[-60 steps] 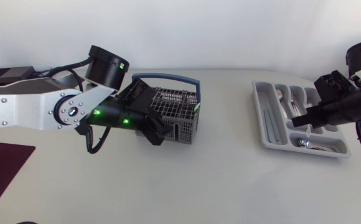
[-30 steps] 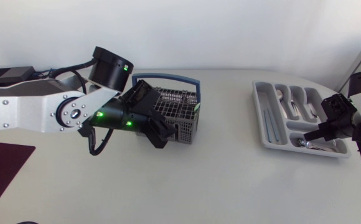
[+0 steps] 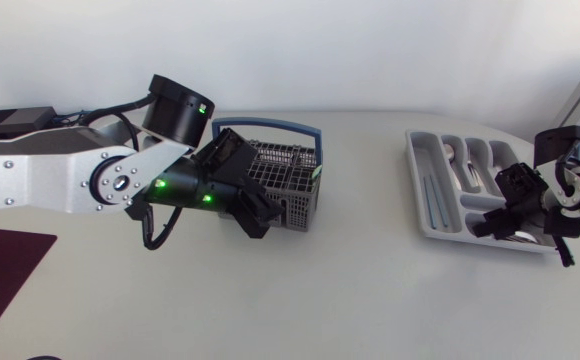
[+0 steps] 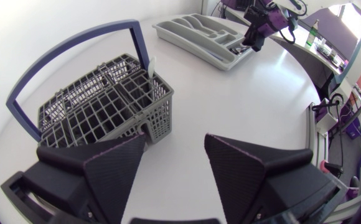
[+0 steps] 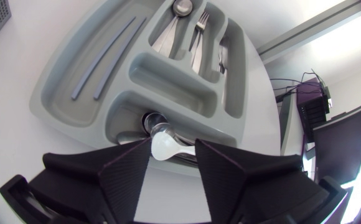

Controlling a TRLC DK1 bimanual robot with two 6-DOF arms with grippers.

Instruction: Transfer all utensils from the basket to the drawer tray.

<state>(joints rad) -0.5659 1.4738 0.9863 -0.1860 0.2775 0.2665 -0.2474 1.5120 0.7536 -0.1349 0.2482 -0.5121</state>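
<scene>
The left gripper [image 4: 175, 142] is held just short of the basket [image 4: 157, 113], its fingers spread wide and nothing held between them. The basket is set on the desk [image 3: 370, 290] with its blue handle [image 3: 267, 124] raised upright. One white utensil [image 4: 152, 67] is seen standing in a corner compartment on the far side from the gripper (its lower end is hidden by the mesh).

Well apart from the basket, the drawer tray [image 5: 174, 78] is found under the right arm. The right gripper [image 5: 173, 144] is held low over the tray's crosswise end compartment. Its fingers are parted by a moderate gap, and a white spoon [image 5: 165, 147] is seen between the tips, lying along that compartment. Whether either finger touches it cannot be made out. Just beyond it, the round bowl of a metal spoon [image 5: 152, 119] is seen in the same compartment.

Two slim grey sticks [image 5: 103, 56] are laid in the long side slot, and metal cutlery [image 5: 196, 34] is gathered in the lengthwise slots past the bare middle one. A dark red mat [image 3: 0, 270] is laid at the desk's edge by the left arm.
</scene>
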